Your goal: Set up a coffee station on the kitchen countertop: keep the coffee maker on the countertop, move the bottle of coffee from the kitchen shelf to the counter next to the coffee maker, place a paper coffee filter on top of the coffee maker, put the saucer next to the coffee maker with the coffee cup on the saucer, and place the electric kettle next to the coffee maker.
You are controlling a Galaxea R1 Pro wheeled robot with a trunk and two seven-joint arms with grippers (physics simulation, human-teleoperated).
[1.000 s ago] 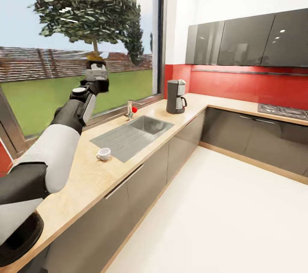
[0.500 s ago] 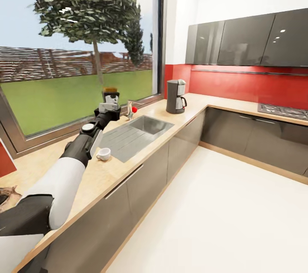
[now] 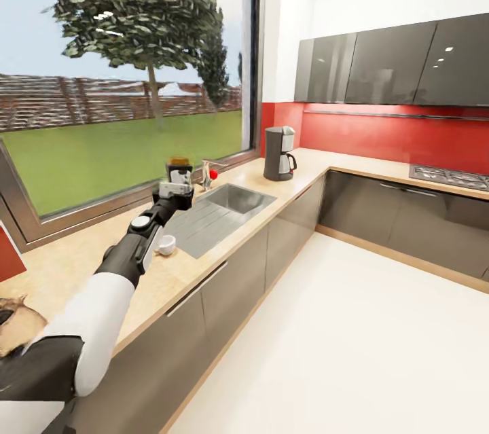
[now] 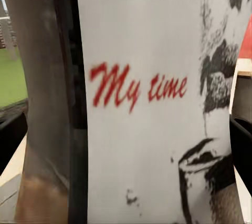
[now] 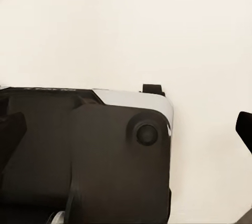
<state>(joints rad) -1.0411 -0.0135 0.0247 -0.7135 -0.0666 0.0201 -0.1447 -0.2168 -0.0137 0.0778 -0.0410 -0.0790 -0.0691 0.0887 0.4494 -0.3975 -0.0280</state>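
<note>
— Wood-grain countertop [image 3: 285, 179] is running under everything; what is the left gripper [image 3: 178, 179] doing over it?

— It is clamping the bottle of coffee [image 3: 179, 164], whose gold cap is sticking up above the fingers. In the left wrist view the bottle's white label [image 4: 152, 103] with red script is sitting right against the camera, pinched between the dark fingers [image 4: 10, 134].

— And around that gripper?

— Just below and behind it, beside the forearm, the coffee cup [image 3: 166, 244] is sitting upright on the counter, partly covered by the arm. Just ahead of the fingers the tap [image 3: 206, 174] with its red knob is standing at the sink [image 3: 234, 200]. Well beyond, further right along the counter, the coffee maker [image 3: 279, 153] is standing in the corner, with grey wall cabinets [image 3: 387, 64] hanging above.

— The right gripper?

— Two dark fingertips are showing, one over pale floor [image 5: 157, 29], the other over the robot's black base [image 5: 79, 155]; it is open.
</note>
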